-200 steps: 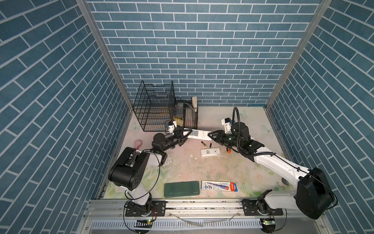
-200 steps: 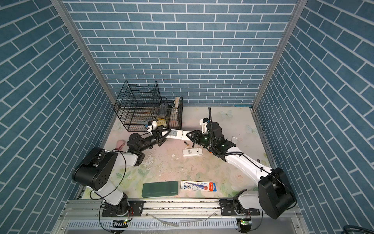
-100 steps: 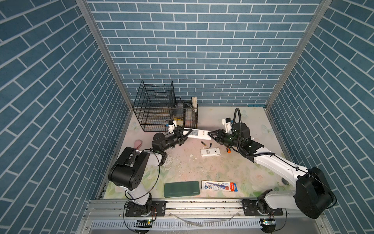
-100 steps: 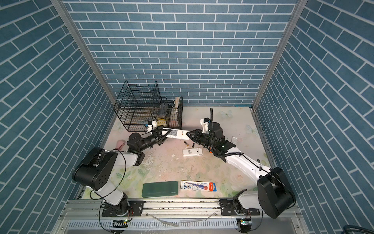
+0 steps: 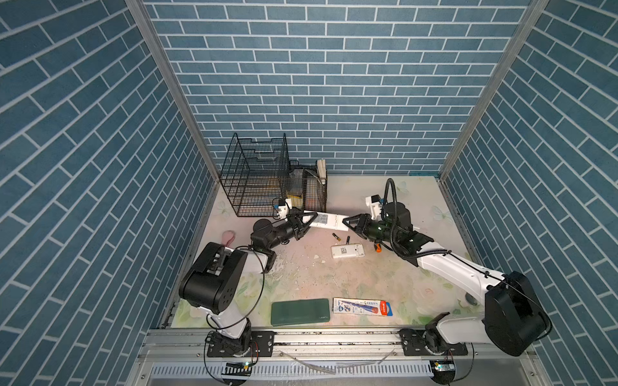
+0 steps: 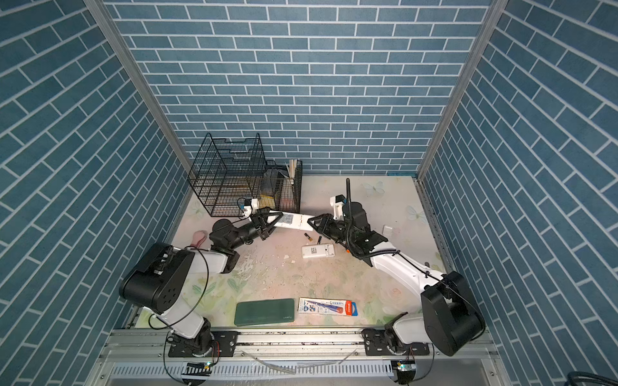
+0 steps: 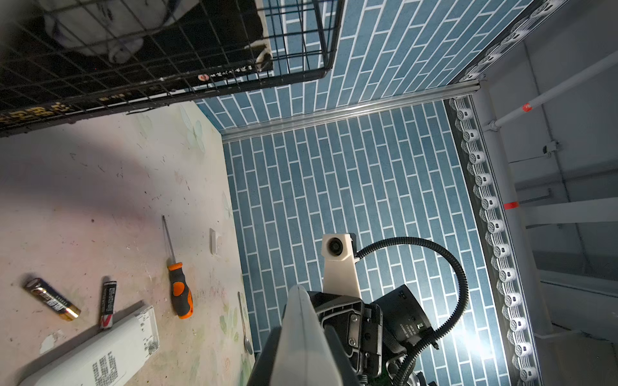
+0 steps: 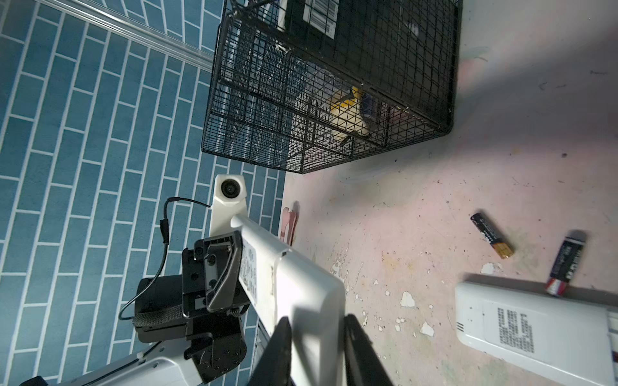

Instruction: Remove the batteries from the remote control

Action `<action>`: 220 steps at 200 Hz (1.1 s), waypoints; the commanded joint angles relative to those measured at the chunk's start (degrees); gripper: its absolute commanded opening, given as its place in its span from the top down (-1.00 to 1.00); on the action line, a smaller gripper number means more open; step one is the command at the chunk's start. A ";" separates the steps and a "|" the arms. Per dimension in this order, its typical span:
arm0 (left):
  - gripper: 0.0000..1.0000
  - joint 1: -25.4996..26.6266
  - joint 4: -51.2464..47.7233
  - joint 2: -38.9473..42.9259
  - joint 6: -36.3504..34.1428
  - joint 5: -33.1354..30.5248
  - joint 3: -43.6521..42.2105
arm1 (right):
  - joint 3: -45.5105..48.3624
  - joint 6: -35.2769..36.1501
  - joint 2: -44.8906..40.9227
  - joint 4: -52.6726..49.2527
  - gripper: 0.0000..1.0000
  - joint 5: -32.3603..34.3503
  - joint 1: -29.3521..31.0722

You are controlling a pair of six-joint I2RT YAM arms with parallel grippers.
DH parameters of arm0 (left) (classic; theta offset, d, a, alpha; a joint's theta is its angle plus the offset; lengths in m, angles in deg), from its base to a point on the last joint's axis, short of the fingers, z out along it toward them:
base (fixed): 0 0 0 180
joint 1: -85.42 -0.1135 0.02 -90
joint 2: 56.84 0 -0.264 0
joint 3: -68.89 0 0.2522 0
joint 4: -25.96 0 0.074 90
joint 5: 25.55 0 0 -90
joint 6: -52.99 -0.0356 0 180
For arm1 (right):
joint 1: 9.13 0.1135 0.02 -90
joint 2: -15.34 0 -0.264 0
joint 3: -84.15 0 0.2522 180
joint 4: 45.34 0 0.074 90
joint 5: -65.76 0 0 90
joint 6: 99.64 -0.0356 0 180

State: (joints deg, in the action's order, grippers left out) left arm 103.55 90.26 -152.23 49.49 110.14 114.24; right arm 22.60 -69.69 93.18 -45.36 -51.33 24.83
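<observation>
A white remote control (image 5: 329, 221) (image 6: 294, 221) hangs above the table, held at both ends. My left gripper (image 5: 308, 223) (image 7: 301, 361) is shut on its one end, and my right gripper (image 5: 347, 225) (image 8: 317, 347) is shut on the other end, one dark finger (image 8: 277, 351) on each side. Two black batteries, one with a gold end and one with a red and white end, lie loose on the table below; the wrist views show them too (image 7: 52, 299) (image 8: 491, 235). A second white remote (image 5: 347, 250) (image 8: 535, 334) lies back up beside them.
An orange-handled screwdriver (image 5: 377, 246) (image 7: 179, 294) lies under the right arm. A black wire cage (image 5: 257, 180) stands at the back left. A green case (image 5: 300, 311) and a printed packet (image 5: 363, 306) lie near the front edge. A small white piece (image 6: 387, 230) lies at the right.
The right jaws have closed a little on the remote's end. Both arms and the remote have hardly moved.
</observation>
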 commanded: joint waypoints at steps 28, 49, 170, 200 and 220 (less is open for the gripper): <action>1.00 0.08 2.54 -1.33 -1.54 0.87 1.14 | -0.02 -1.56 -0.10 2.34 0.47 -1.64 -0.07; 1.00 0.14 2.53 -1.70 -1.73 0.76 1.11 | -0.11 -1.56 -0.39 2.12 0.47 -1.65 -0.05; 1.00 0.10 2.53 -3.26 -2.40 0.49 1.10 | -0.02 -1.29 -1.02 1.24 0.43 -1.38 -0.06; 1.00 0.13 2.53 -3.55 -2.59 0.58 1.10 | -0.02 -1.25 -1.27 0.80 0.50 -1.14 -0.11; 1.00 0.09 2.53 -3.55 -2.70 0.60 1.00 | -0.02 -1.27 -1.20 0.66 0.54 -1.01 -0.10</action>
State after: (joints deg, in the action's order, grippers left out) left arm 103.57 92.23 -154.94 49.09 110.64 114.55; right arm 22.60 -69.87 93.18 -47.48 -51.02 24.59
